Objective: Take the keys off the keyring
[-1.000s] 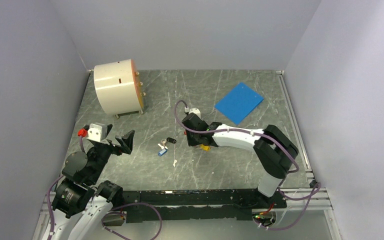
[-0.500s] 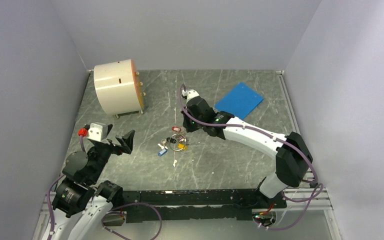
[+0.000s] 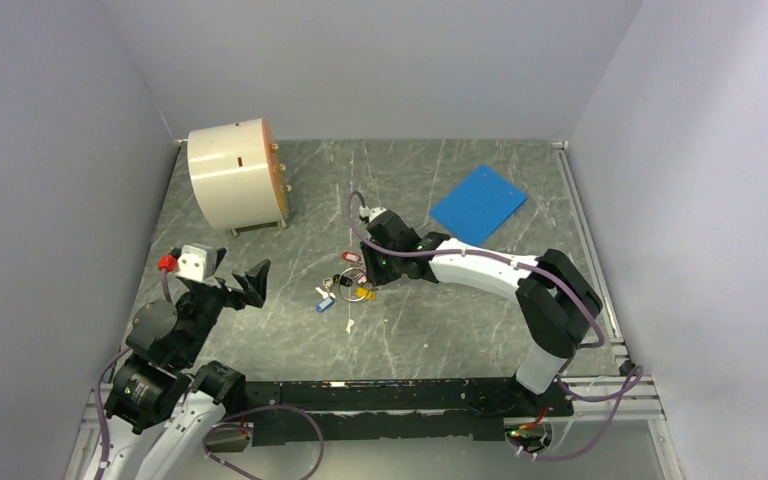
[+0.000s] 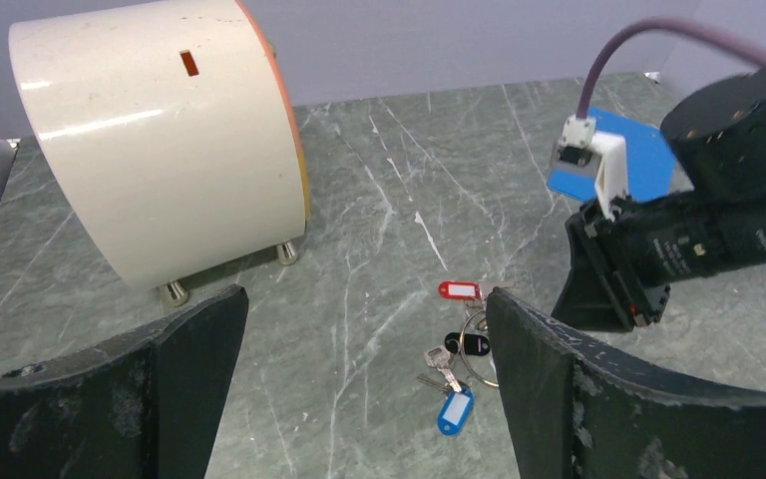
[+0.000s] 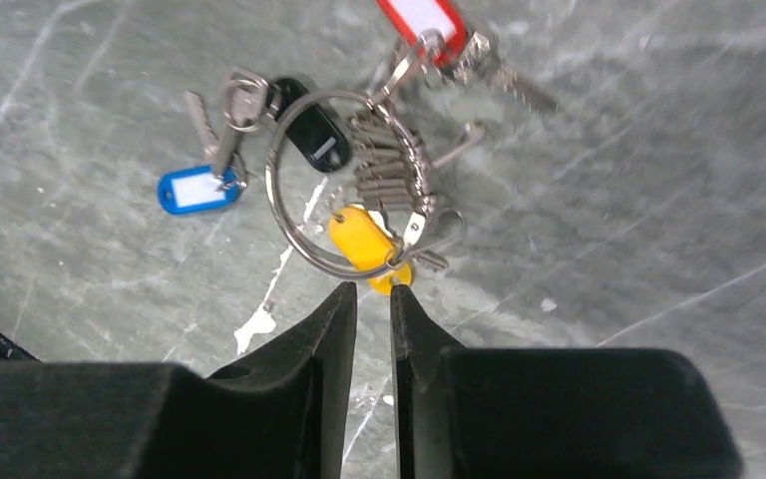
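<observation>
The keyring (image 5: pixel 271 195), a thin silver wire ring with small loops, lies flat on the grey table mid-scene (image 3: pixel 348 285). Keys on it carry a red tag (image 5: pixel 421 20) and an orange-yellow tag (image 5: pixel 359 239); a black tag (image 5: pixel 314 135) lies loose. A key with a blue tag (image 5: pixel 191 190) lies just left of it. My right gripper (image 5: pixel 372 289) hovers right at the yellow tag, jaws almost together and holding nothing. My left gripper (image 4: pixel 367 294) is wide open and empty, well left of the keys (image 3: pixel 232 275). The ring (image 4: pixel 464 349) shows beside its right finger.
A cream drum with an orange face (image 3: pixel 235 180) stands on small feet at the back left. A blue sheet (image 3: pixel 478 205) lies flat at the back right. A small white scrap (image 3: pixel 348 325) lies in front of the keys. Walls close in the table.
The ring with the red and yellow tags came to rest beside the blue-tagged key. My right gripper rose away toward the back, then came back down to the yellow tag. The left arm has not moved.
</observation>
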Available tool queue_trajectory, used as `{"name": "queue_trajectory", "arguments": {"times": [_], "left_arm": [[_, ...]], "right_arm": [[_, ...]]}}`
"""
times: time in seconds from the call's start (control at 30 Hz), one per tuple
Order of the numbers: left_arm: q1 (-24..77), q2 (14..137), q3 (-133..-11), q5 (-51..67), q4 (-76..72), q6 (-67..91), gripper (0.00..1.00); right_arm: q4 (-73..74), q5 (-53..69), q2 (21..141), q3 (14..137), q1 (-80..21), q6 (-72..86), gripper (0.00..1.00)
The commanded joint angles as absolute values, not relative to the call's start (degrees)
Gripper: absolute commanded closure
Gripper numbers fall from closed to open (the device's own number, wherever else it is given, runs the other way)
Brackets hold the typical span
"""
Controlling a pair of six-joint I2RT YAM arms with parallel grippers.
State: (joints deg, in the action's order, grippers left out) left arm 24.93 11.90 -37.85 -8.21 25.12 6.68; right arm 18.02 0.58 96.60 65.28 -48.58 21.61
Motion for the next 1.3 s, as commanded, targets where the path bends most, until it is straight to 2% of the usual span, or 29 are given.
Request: {"name": "queue_trajectory", "arguments": {"times": [0.0,0.1,0.4,0.63,0.93,1.0,1.1,1.27], "left_arm": [[24.69,12.15,-39.64,-7.3,24.48,5.8,0.05],[24.7,12.03,-39.73,-7.3,24.52,5.78,0.05],[24.7,12.12,-39.73,-7.29,24.63,5.8,0.05],[24.68,12.33,-39.73,-7.26,24.52,5.8,0.05],[24.7,12.58,-39.68,-7.15,24.52,5.8,0.05],[24.7,12.56,-39.68,-7.13,24.52,5.77,0.05],[24.7,12.46,-39.64,-7.17,24.52,5.8,0.05],[24.61,12.56,-39.64,-7.11,24.43,5.82,0.05]], "right_arm": [[11.77,1.76,97.46,60.42,-48.34,31.91,0.76],[7.38,2.53,97.98,57.53,-47.95,36.81,0.71],[-1.92,3.65,99.85,52.56,-46.14,42.58,0.67],[-5.3,4.21,99.36,50.71,-45.53,44.07,0.66],[-2.47,2.41,103.5,52.75,-45.26,44.59,0.68],[0.32,1.09,104.26,53.7,-45.26,43.94,0.72],[5.43,-2.86,104.32,54.32,-45.22,42.46,0.86],[11.48,-7.06,101.23,51.91,-42.7,40.19,1.0]]}}
